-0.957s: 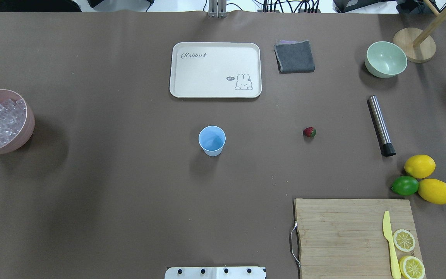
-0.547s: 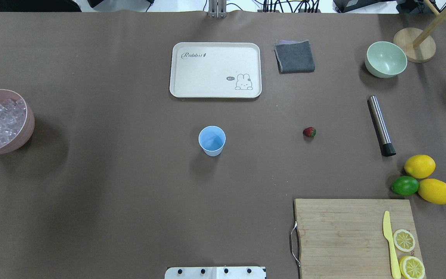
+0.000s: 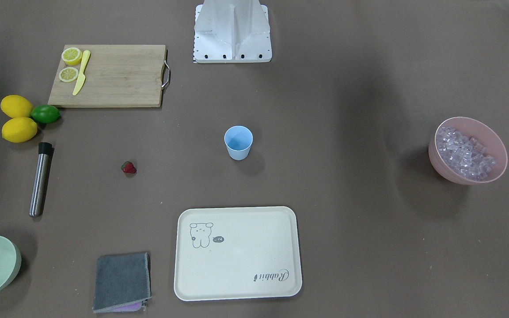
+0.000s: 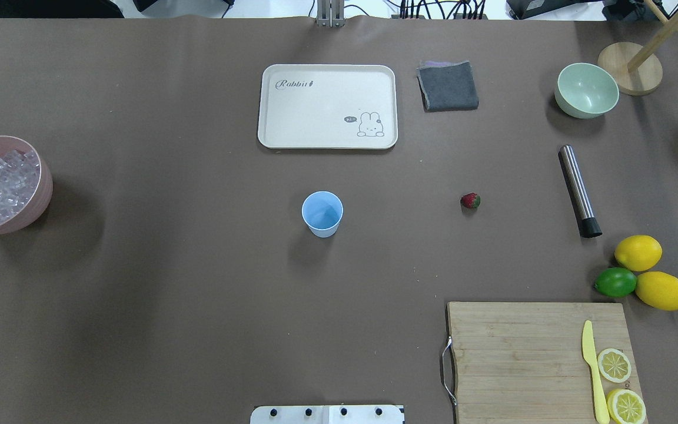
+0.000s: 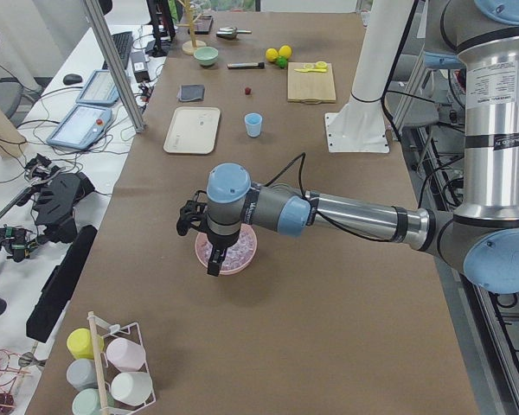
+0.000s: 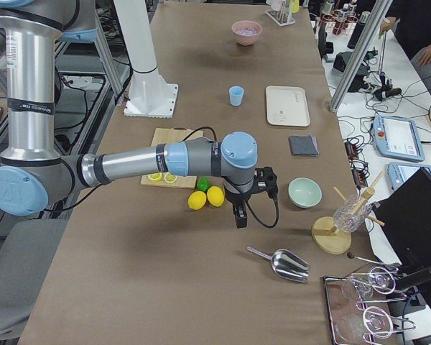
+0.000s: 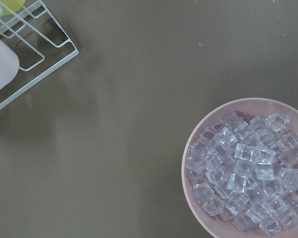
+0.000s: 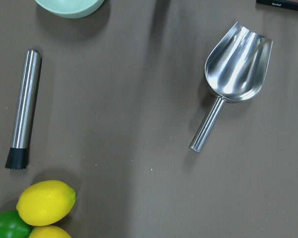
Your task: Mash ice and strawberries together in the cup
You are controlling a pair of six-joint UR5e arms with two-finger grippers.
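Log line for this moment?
cup empty, upright | strawberry on table | ice in pink bowl | left gripper by bowl, state unclear | right gripper near lemons, state unclear

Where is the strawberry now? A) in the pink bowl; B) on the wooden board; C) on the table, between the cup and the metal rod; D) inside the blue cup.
C: the strawberry lies on the table, with the cup on one side and the metal rod on the other.
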